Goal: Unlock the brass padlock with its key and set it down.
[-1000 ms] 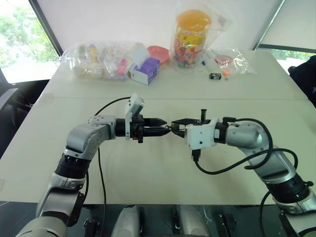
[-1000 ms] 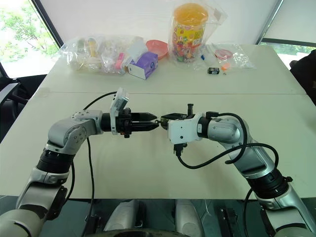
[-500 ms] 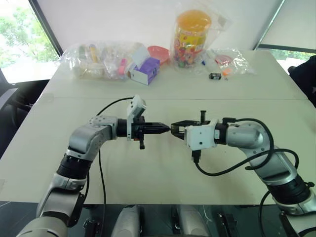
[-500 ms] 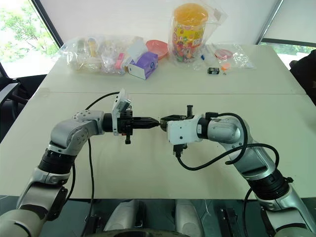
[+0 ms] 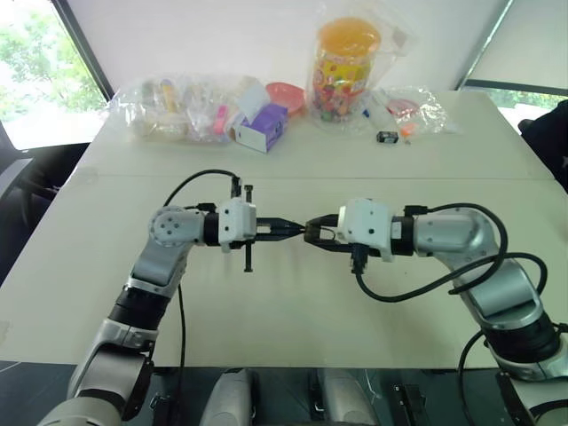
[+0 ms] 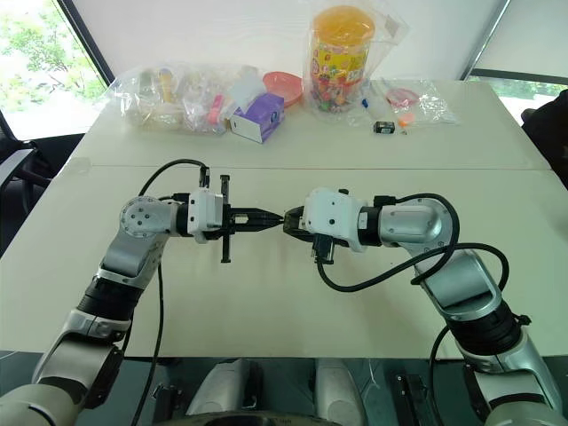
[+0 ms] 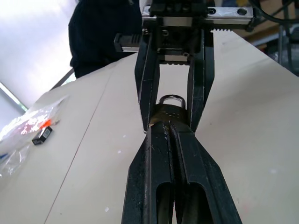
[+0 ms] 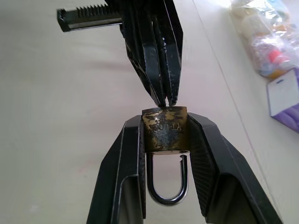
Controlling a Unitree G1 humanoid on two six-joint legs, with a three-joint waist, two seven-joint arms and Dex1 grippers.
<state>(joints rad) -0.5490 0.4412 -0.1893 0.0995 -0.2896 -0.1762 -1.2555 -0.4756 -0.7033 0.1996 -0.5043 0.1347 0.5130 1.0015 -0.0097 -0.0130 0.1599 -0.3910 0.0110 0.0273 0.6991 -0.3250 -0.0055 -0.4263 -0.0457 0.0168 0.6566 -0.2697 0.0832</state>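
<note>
The brass padlock (image 8: 164,130) hangs in mid-air over the middle of the table, and my right gripper (image 8: 164,120) is shut on its body from both sides. Its silvery shackle (image 8: 168,179) points back toward the right wrist, and one leg stands clear of the body. My left gripper (image 5: 297,229) is shut, level and pointing right, its tips against the lock's bottom face. The key is hidden between those fingers. The head views show the two grippers meeting tip to tip, with the right gripper (image 5: 316,232) opposite the left.
Along the table's far edge lie clear bags of small items (image 5: 177,106), a purple box (image 5: 262,126), a pink bowl (image 5: 286,91), a bagged jar of coloured sweets (image 5: 344,62) and a small black box (image 5: 386,137). A dark-clothed person (image 5: 550,133) stands at the right edge.
Both wrists have rolled about their own axes while staying tip to tip. The left gripper's fingers, slightly apart a second ago, have come together.
</note>
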